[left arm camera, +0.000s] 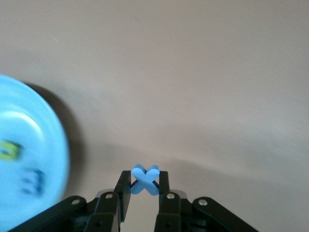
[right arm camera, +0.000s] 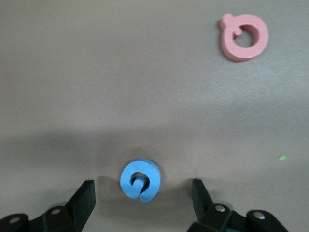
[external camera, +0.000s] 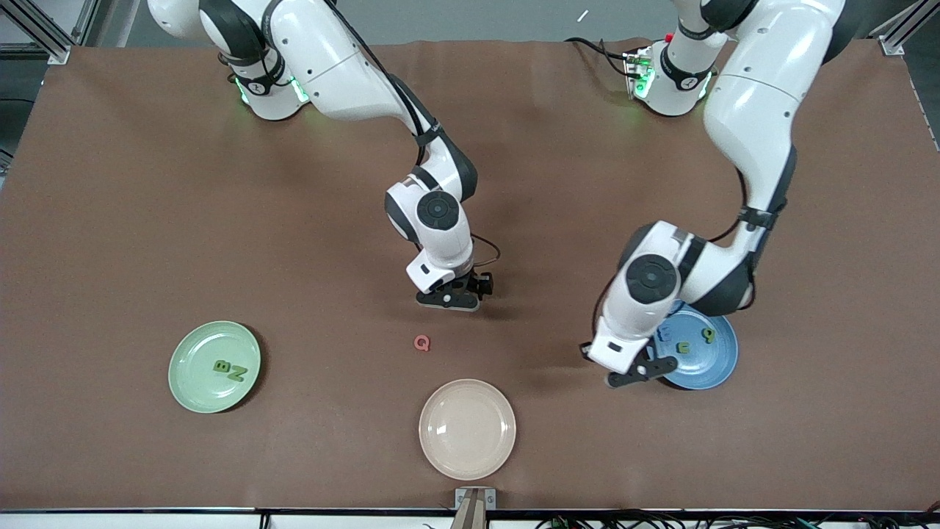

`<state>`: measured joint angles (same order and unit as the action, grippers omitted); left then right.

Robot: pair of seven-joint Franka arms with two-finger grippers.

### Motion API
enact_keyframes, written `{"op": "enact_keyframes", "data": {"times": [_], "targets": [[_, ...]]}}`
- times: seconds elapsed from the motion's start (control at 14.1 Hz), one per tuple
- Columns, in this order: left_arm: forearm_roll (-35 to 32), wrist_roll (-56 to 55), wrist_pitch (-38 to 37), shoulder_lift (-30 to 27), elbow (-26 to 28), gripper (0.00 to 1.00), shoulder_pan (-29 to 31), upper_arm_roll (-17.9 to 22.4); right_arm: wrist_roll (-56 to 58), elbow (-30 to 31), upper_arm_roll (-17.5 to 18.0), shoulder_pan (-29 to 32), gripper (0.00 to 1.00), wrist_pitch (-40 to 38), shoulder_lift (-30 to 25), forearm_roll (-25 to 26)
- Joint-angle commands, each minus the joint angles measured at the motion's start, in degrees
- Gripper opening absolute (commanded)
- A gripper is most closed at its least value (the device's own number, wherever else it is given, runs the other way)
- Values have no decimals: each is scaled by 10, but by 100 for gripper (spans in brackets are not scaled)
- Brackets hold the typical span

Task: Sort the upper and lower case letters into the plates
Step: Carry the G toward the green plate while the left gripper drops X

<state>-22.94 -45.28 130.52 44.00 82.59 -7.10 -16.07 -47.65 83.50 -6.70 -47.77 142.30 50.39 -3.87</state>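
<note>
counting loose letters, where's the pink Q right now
In the front view the pink Q lies on the bare table, farther from the camera than the cream plate, between the green plate and blue plate, just camera-side of the open right gripper.

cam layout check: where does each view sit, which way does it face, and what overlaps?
Front: high across the table, facing both arms; green plate, beige plate, blue plate.
Left wrist: looks down past the left gripper shut on a blue X.
Right wrist: looks down past the open right gripper around a blue letter.
Shared: pink Q.
</note>
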Motion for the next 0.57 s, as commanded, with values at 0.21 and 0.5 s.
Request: {"op": "enact_keyframes", "data": {"times": [0.21, 0.5], "targets": [[-5, 119, -9, -5, -1, 0, 21, 31, -3, -22, -4, -4, 84, 2, 15, 33], [-11, 181, -10, -9, 7, 0, 63, 25, 3, -21, -4, -3, 76, 2, 19, 62]]}}
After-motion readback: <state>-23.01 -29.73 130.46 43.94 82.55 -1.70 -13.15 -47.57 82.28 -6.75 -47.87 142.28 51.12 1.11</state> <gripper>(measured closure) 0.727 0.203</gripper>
